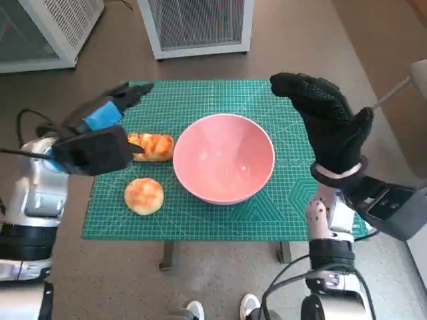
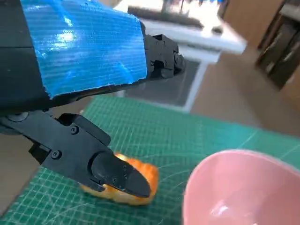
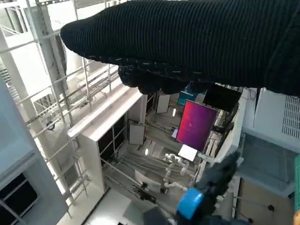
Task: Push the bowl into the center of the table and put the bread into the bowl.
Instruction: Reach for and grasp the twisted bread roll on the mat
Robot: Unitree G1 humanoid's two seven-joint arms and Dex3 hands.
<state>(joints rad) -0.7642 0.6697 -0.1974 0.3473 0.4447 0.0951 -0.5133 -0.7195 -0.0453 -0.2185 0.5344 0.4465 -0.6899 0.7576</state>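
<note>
Shoes: a person's white shoe tips (image 1: 220,308) showed at the bottom edge of the head view, below the tabletop.
Round bread: a golden round bun (image 1: 144,195) lay on the green gridded cutting mat (image 1: 267,213) at lower left, apart from the bowl.
Bowl: the wide pink plastic bowl (image 1: 224,167) stood empty near the middle of the mat, centre of the frame.
Long bread: an oblong toasted bread roll (image 1: 153,147) lay just left of the bowl, close to its rim.
Left robot hand: the black, blue-taped left robot hand (image 1: 100,133) hung over the roll at left of frame, fingers apart and holding nothing.
Right robot hand: the black-gloved right robot hand (image 1: 327,123) was raised at upper right, beside the bowl, fingers spread and empty.
Background: white mesh-fronted cabinets (image 1: 197,27) stood on the floor along the top edge.
</note>
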